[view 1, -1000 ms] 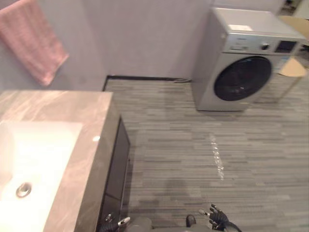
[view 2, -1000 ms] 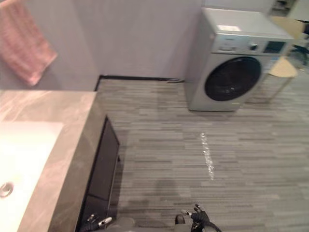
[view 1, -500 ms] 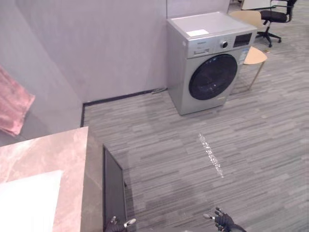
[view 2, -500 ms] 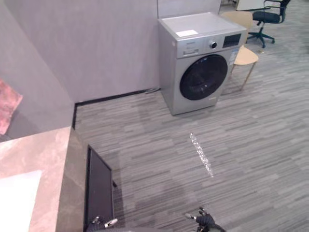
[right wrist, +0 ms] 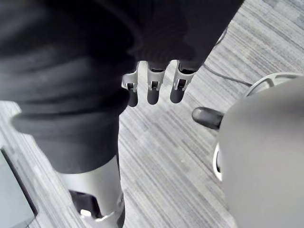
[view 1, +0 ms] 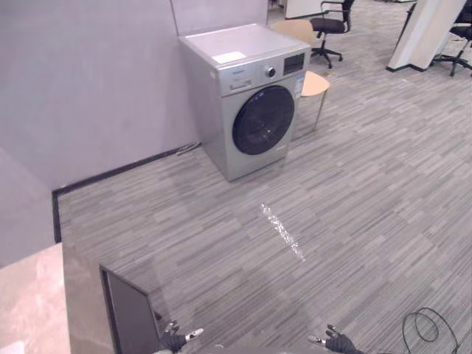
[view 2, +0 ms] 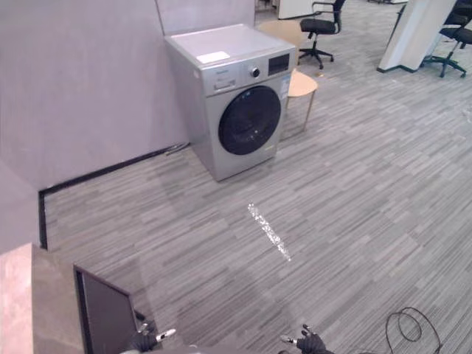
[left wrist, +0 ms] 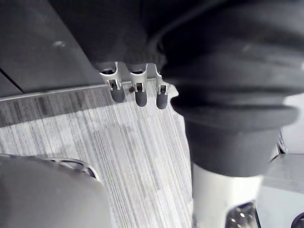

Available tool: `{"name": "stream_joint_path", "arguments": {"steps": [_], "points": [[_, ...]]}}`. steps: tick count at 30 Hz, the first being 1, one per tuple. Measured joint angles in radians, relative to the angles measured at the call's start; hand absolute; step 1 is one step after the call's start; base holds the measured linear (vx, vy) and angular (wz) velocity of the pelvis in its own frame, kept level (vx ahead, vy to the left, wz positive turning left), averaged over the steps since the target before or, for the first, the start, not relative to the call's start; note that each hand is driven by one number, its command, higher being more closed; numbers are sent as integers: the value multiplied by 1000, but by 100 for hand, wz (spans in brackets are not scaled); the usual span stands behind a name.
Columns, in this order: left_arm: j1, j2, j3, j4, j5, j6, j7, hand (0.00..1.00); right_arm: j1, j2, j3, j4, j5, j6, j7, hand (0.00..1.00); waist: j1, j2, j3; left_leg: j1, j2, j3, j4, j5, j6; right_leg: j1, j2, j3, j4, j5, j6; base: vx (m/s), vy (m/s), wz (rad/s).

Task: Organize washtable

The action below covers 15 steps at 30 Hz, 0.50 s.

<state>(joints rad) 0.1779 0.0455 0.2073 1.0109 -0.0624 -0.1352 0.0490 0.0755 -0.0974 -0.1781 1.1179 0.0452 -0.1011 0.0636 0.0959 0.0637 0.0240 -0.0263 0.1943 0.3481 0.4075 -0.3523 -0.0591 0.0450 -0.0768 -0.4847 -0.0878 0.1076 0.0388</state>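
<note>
The corner of the washtable [view 1: 29, 306] is at the near left. The left hand [view 1: 175, 340] and the right hand [view 1: 338, 341] hang low over the floor [view 1: 354, 192], fingers loose, holding nothing. A washing machine [view 1: 247, 96] stands a short way ahead.

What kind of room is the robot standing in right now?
Probably a mock washroom corner on an open office floor: a front-loading washing machine against a grey wall, the marble-look washtable edge at the robot's left, and rolling office chairs beyond.
</note>
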Motion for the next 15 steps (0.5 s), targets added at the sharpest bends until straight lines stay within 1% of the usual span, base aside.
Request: {"name": "stream_joint_path", "arguments": {"steps": [1, 2, 3, 4, 5, 6, 7, 8, 9, 10, 11, 12, 13, 14, 15], "points": [[22, 7, 3, 2, -13, 4, 11, 0, -18, 30, 44, -9, -1, -6, 4, 0, 14, -1, 12, 6, 20, 47, 82, 6, -26, 2, 8, 38, -4, -15, -14, 122, -17, -128], [19, 8, 3, 1, -17, 5, 13, 0, -19, 33, 60, -8, -2, -7, 4, 0, 17, -6, 15, -32, 62, 48, 214, 14, -23, 5, 22, 70, -4, -22, -5, 131, 0, -135], [20, 5, 3, 1, -18, 6, 16, 0, -19, 30, 62, -8, -2, -7, 2, 0, 30, -1, 16, -55, 90, 47, 302, 30, 5, 7, 38, 103, -3, -27, -4, 114, -25, -112], [24, -5, 2, 2, -21, 6, 17, 0, -21, 26, 67, -13, -2, -8, 1, 0, 33, 3, 19, -76, 108, 34, 386, 67, 43, 8, 54, 151, -4, -29, -8, 199, -8, -139], [27, -9, 6, 2, -33, 6, 17, 0, -17, 21, 77, -25, -2, -8, 2, 0, 31, 5, 20, -92, 112, 7, 445, 119, 28, 8, 63, 204, -5, -28, -11, 231, -1, -135], [29, -8, 12, 2, -37, 6, 17, 0, -15, 19, 77, -27, -2, -8, 2, 0, 30, 6, 20, -106, 112, 1, 474, 153, 24, 10, 63, 230, -5, -26, -13, 225, 7, -118], [28, -7, 24, 4, -40, 7, 16, 0, -16, 16, 77, -26, -2, -7, 2, 0, 30, 2, 24, -130, 110, -13, 531, 231, 26, 10, 57, 265, -3, -24, -15, 179, 62, -106], [20, -11, 34, 10, -43, 5, 16, 0, -17, 11, 77, -24, -1, -3, 0, 0, 31, -17, 36, -158, 75, -50, 546, 131, 18, 10, 29, 318, 7, -30, -24, 184, 178, -122], [12, -24, 39, 10, -49, 1, 17, 0, -27, -10, 74, -23, -1, -1, 1, 0, 31, -5, 58, -193, 8, -94, 469, 32, 22, 6, 9, 369, 20, -35, -32, 148, 229, -100], [12, -26, 39, 10, -51, -1, 17, 0, -30, -13, 72, -22, -1, -1, 1, 0, 33, -5, 61, -199, -6, -107, 444, 24, 20, 3, 4, 382, 22, -36, -33, 89, 231, -102], [15, -33, 40, 10, -63, -4, 18, 0, -42, -14, 69, -11, -2, -3, 2, 0, 40, 2, 70, -206, -58, -153, 296, 25, 11, -5, -6, 419, 33, -38, -32, 63, 268, -107], [26, -36, 39, 11, -64, -4, 18, 0, -44, -13, 71, -1, -5, -6, 4, 0, 45, 20, 66, -182, -76, -209, 88, 75, -51, -5, 7, 442, 35, -40, -27, 48, 212, -115], [29, -39, 38, 15, -63, -3, 18, 0, -44, -17, 74, -1, -8, -7, 5, 0, 49, 31, 70, -175, -71, -206, 54, 137, 13, 2, 24, 451, 33, -47, -8, 61, 264, -78], [25, -39, 41, 23, -65, -2, 18, 0, -37, 2, 74, -9, -8, -9, 6, 0, 40, 17, 66, -149, -92, -195, 35, 129, 32, 9, 2, 459, 35, -57, 27, 28, 137, -17], [24, -24, 40, 20, -66, -5, 16, 0, -31, 7, 76, -10, -8, -11, 9, 0, 24, -14, 62, -137, -113, -194, 8, 128, 30, 7, -17, 453, 43, -67, 36, 38, 190, 8]]}}
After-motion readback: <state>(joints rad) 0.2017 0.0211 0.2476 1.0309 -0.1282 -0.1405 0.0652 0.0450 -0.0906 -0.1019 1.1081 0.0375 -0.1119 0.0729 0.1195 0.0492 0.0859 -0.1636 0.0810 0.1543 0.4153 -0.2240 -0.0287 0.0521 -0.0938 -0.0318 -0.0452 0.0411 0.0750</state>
